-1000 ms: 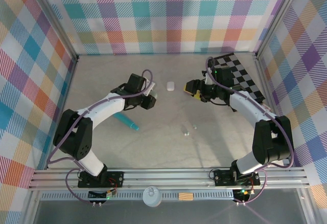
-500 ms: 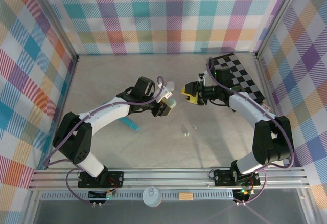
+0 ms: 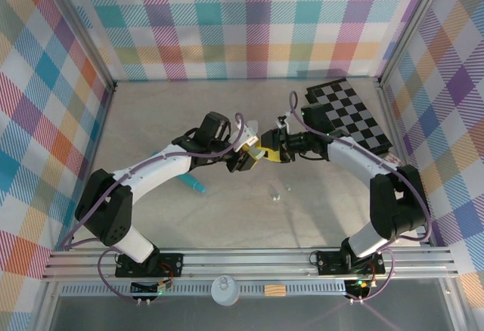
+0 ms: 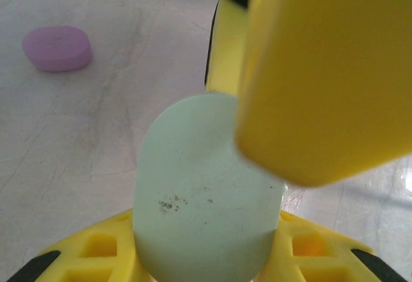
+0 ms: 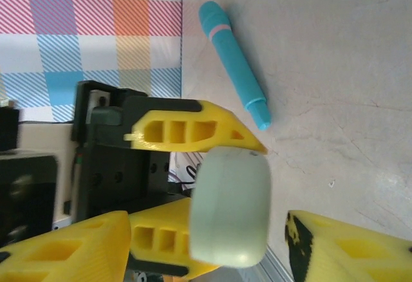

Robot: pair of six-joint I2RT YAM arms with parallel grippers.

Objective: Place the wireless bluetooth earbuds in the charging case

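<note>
- Firmly, the left hand (image 3: 243, 157) is clenched on a pale mint, pebble-shaped plastic charging case (image 5: 232, 208). In the left wrist view its two ribbed yellow fingers (image 4: 84, 256) press the lower sides of the case, and the rounded end stands free between them.
- The case is held above the pale grey stone-look bench (image 3: 227, 225), near the middle of it.
- The right hand (image 3: 266, 152) faces it from the opposite side, its jaws spread to either side of the case's free end: released, grasping nothing.
- In the right wrist view a strip of bench shows between the case and one yellow finger (image 5: 347, 250). Whether the other finger touches the case I cannot tell.
- In the left wrist view one finger of the right hand (image 4: 322, 76) looms blurred in front of the case and covers its upper right edge.
- One tiny pale earbud (image 3: 272, 192) and a second tiny pale earbud (image 3: 288, 188) lie close together on the bench, a little nearer the arm bases than the two hands. They are too small to show their shape.
- A teal plastic cylinder with a pink band (image 5: 232, 63) lies on the bench beside the left forearm.
- A purple pebble-shaped case (image 4: 56, 48) lies flat on the bench, apart from the hands.
- A black-and-white chequered board (image 3: 348, 116) sits at the far right corner, beside the right arm.
</note>
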